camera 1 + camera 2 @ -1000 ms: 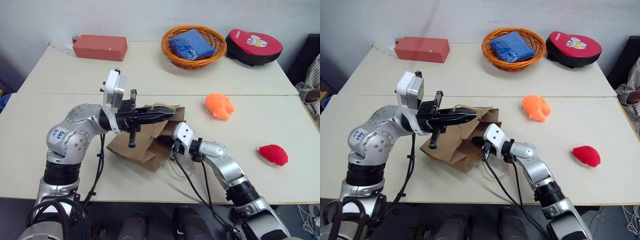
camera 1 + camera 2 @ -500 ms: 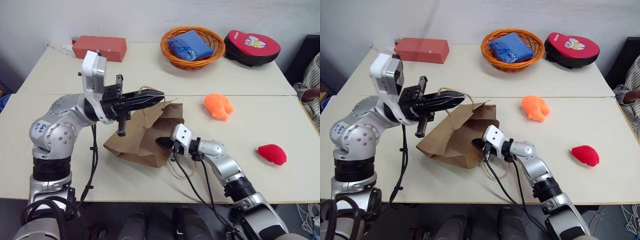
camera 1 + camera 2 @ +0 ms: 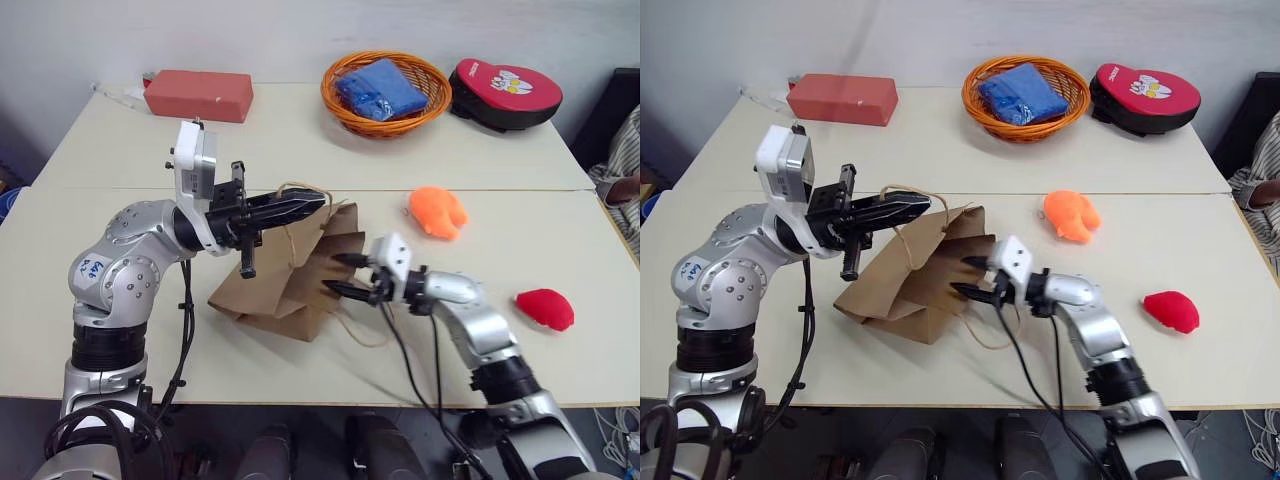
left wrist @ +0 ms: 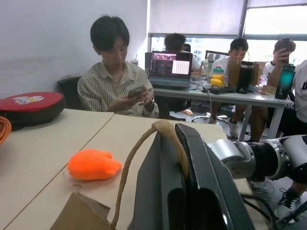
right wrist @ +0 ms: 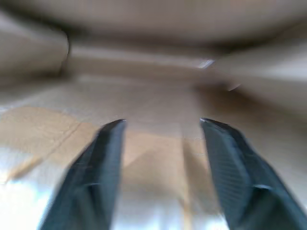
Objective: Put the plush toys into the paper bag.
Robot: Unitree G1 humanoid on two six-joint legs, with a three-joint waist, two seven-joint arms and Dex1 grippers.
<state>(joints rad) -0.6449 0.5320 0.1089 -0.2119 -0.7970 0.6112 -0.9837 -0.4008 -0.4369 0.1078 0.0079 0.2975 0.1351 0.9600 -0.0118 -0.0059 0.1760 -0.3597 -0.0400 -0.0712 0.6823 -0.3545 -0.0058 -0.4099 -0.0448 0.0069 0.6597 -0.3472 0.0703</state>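
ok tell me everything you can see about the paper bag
The paper bag is creased brown kraft paper with tan twine loop handles, lying partly on its side on the near table. The left pincer is shut on one handle, lifting the mouth edge. The right pincer stands open at the mouth. A second twine loop trails on the table.

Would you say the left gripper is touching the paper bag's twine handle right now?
Touching. In the left wrist view the twine handle loops over the shut fingers of the left gripper, lifting the paper bag.
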